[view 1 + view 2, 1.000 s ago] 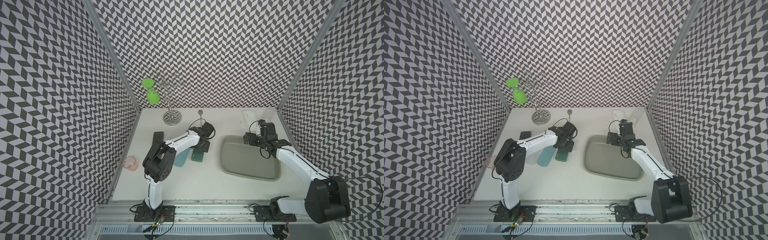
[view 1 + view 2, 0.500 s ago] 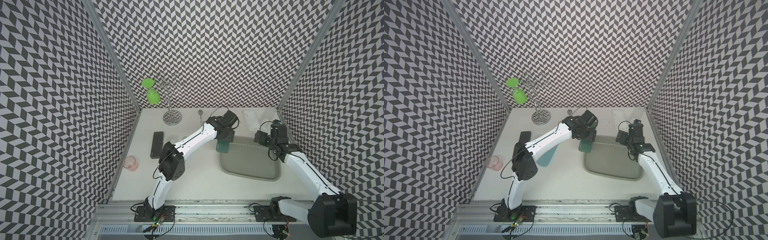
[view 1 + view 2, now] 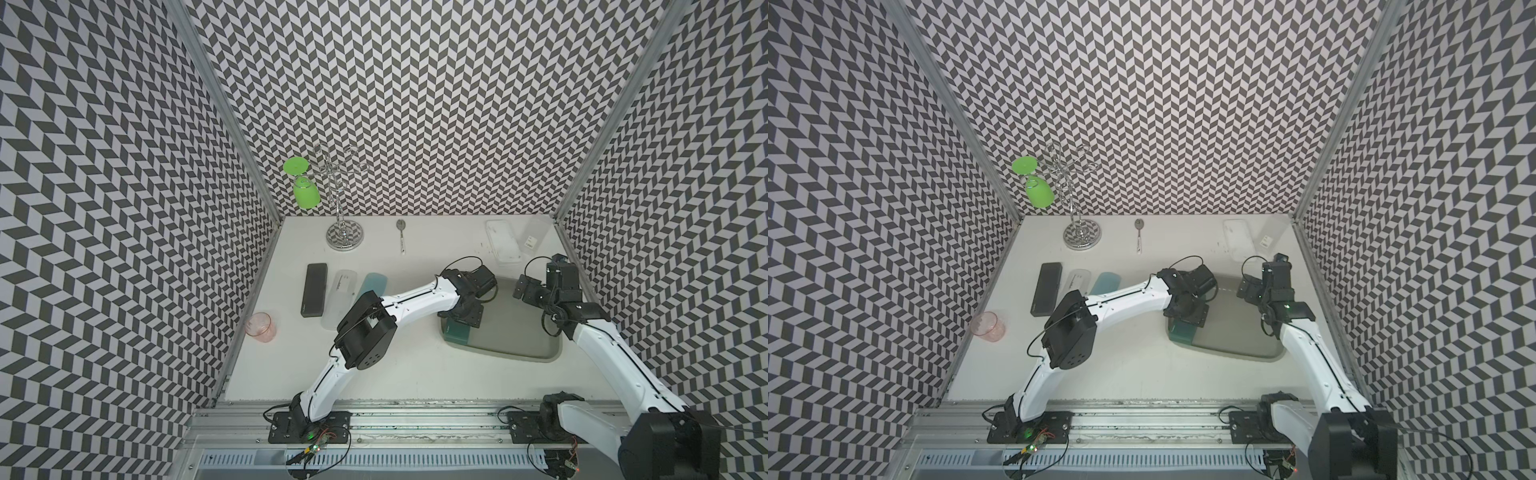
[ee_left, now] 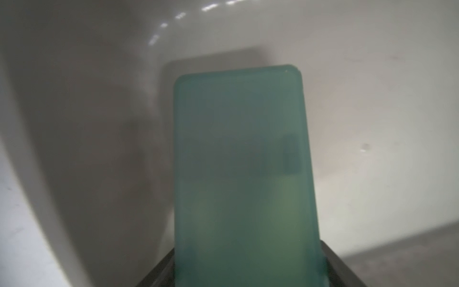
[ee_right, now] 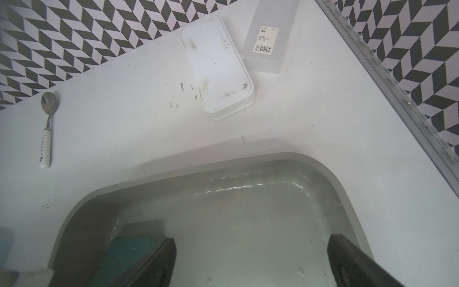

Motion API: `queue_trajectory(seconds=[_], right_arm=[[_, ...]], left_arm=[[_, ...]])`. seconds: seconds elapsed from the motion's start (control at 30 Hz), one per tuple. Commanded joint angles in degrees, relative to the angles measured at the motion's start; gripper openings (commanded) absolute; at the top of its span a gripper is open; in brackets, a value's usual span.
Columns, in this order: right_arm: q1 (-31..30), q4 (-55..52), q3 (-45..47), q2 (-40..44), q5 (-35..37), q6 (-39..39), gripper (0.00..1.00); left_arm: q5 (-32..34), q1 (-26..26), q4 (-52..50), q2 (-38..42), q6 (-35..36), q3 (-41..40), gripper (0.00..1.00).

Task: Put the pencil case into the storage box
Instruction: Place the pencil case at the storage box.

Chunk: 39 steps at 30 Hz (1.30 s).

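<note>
The white counter point(image 3: 415, 374) carries everything. The storage box point(image 3: 515, 332) sits toward its right edge, a shallow grey-olive tub.

The left arm point(image 3: 415, 301) reaches across from the front edge and passes over the near ends of a frosted case point(image 3: 341, 286) and a pale blue case point(image 3: 372, 284). The left gripper point(image 3: 464, 322) hangs over the tub's left end. The teal pencil case point(image 3: 456, 336) is inside the tub there, at the corner nearest the counter's front. In the left wrist view it point(image 4: 243, 174) runs out between the dark jaws (whether they pinch it or only flank it I cannot tell).

The right gripper point(image 5: 250, 263) hovers over the tub's back part. Its jaws are spread wide around nothing.

Along the back edge stands a chrome stand point(image 3: 343, 239) with a green glass point(image 3: 306, 195) hanging upside down. Toward the back right corner lie a white tray point(image 5: 218, 67) and a clear box point(image 5: 268, 37) with a barcode label, touching each other. A black case point(image 3: 314, 290) lies just beside the frosted one. A pink cup point(image 3: 260, 327) stands at the left edge, and a spoon point(image 3: 401, 235) lies near the back edge.
</note>
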State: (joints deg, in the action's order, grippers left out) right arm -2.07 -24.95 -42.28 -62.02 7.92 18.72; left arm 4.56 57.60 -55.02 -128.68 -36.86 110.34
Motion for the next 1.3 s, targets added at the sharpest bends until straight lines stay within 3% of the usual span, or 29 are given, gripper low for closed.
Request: queue_trajectory(seconds=[0.0,0.3,0.43,0.57,0.67,0.77,0.9,1.0,1.27], right_arm=[[0.27,0.74,0.52,1.53,-0.27,0.21,1.0],[0.23,0.43,0.72,0.77,-1.82,-0.01,0.99],[0.22,-1.27,-0.89,0.06,-2.33,-0.58,1.0],[0.28,-1.47,-1.7,1.01,-1.76,-1.16,0.99],[0.22,0.5,-1.1,0.97,-6.97,-3.07,0.99],[0.22,2.09,-0.38,-0.34,-14.07,-3.38,0.99],[0.13,3.26,0.7,-5.23,-22.23,-2.77,0.98],[-0.03,2.85,0.19,-10.37,-26.87,-3.28,0.94],[-1.81,5.5,1.78,-17.49,-32.29,-2.71,0.91]], left_arm=[[4.3,-0.3,1.32,0.68,-1.95,0.19,0.82],[5.9,-0.74,3.18,-0.73,-1.87,2.29,0.88],[7.35,-0.83,0.63,-1.21,-0.98,5.36,0.99],[11.68,-1.31,-1.66,3.91,0.84,5.86,1.0],[13.7,-3.27,-5.02,9.01,2.4,5.03,1.0],[14.17,-8.17,-4.73,17.37,4.78,-3.52,1.0],[11.63,-17.34,5.5,31.45,13.19,-22.85,1.0],[10.12,-24.1,8.36,36.48,17.78,-32.48,1.0],[8.1,-31.59,14.44,41.64,19.94,-43.6,1.0]])
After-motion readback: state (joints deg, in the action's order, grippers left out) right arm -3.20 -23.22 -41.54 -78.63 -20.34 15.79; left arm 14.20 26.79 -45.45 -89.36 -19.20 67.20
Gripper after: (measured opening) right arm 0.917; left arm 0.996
